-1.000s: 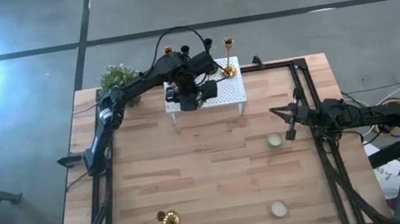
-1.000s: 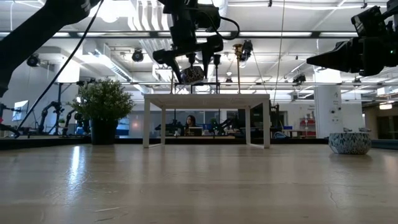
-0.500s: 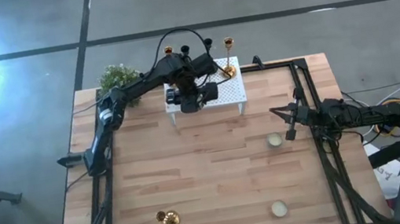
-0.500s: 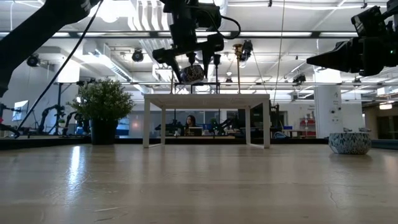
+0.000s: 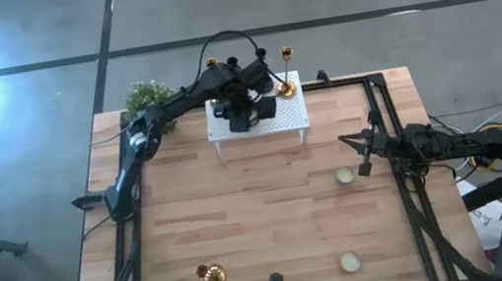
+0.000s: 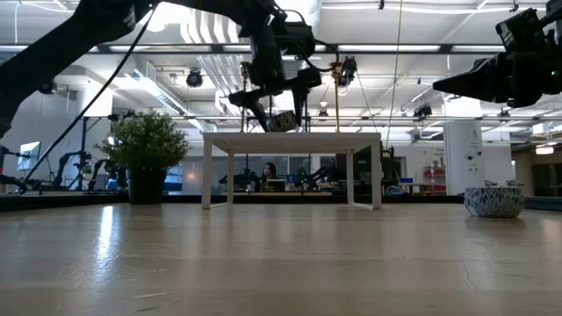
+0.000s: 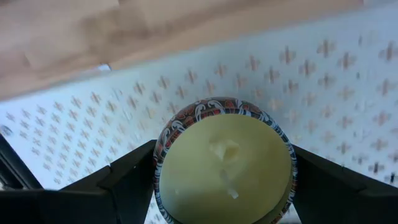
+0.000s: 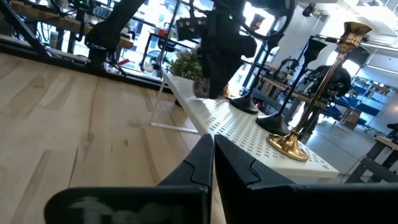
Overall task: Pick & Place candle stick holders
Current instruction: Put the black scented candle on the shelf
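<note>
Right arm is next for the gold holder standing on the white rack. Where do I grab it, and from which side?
Grip the gold holder on its slim stem, about midway. Open the right pincer first, keep the fingers level, and come in from the rack's right end. The holder stands upright, and its flared base and cup are wider. Black holders and the left pincer, holding a candle cup, crowd its other side.

The rack stands at the desk's far edge, with the plant at its left. Holders stand on the rack's far side. The left hand hangs over the rack with a cup between its fingers. Two more cups and one holder lie on the near desk. The right hand hangs at the right edge.
</note>
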Action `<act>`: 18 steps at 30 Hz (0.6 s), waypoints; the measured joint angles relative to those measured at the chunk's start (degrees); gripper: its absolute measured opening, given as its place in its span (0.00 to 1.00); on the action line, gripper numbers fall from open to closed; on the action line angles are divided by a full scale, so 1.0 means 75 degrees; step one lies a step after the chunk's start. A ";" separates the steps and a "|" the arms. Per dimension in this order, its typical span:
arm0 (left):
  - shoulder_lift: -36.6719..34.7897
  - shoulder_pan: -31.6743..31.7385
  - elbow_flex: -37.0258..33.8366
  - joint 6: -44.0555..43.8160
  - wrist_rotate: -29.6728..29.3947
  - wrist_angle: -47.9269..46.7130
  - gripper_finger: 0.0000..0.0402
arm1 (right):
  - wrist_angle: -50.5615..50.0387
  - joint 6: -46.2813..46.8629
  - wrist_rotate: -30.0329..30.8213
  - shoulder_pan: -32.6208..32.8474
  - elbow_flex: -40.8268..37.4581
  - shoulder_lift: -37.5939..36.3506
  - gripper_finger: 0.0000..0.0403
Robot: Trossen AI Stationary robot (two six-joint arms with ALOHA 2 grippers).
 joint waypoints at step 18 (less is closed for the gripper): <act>0.0062 0.0265 0.0396 0.1652 -0.0489 0.0361 0.77 | 0.0000 0.0000 0.0003 0.0000 0.0002 0.0000 0.02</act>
